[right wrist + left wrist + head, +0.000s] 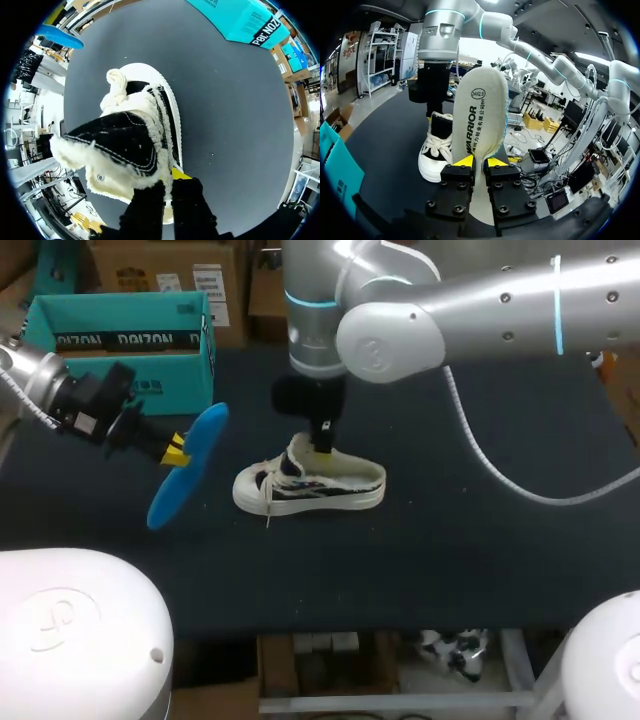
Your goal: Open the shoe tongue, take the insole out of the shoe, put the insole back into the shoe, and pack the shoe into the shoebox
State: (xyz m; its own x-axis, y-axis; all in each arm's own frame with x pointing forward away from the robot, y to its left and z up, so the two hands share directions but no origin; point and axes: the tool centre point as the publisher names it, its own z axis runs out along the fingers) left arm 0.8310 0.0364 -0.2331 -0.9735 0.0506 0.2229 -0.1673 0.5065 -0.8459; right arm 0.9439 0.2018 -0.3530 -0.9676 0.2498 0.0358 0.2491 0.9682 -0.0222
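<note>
A white and black fleece-lined shoe [310, 486] lies on its sole mid-table, toe to the left. My right gripper [322, 447] comes straight down onto the shoe's opening. In the right wrist view this gripper [167, 182] is shut on the fleecy edge of the shoe's side wall, next to the black tongue [117, 145], which stands pulled up. The insole [188, 468], blue underneath and white fleece on top [480, 112], hangs in the air left of the shoe. My left gripper [174, 453] [475, 163] is shut on the middle of it. The shoe [436, 150] sits to the right of the insole.
An open teal shoebox [125, 335] stands at the back left of the dark table [480, 540], also seen as the shoebox [245, 20] ahead of the right gripper. A white cable [490, 465] trails from the right arm over the table.
</note>
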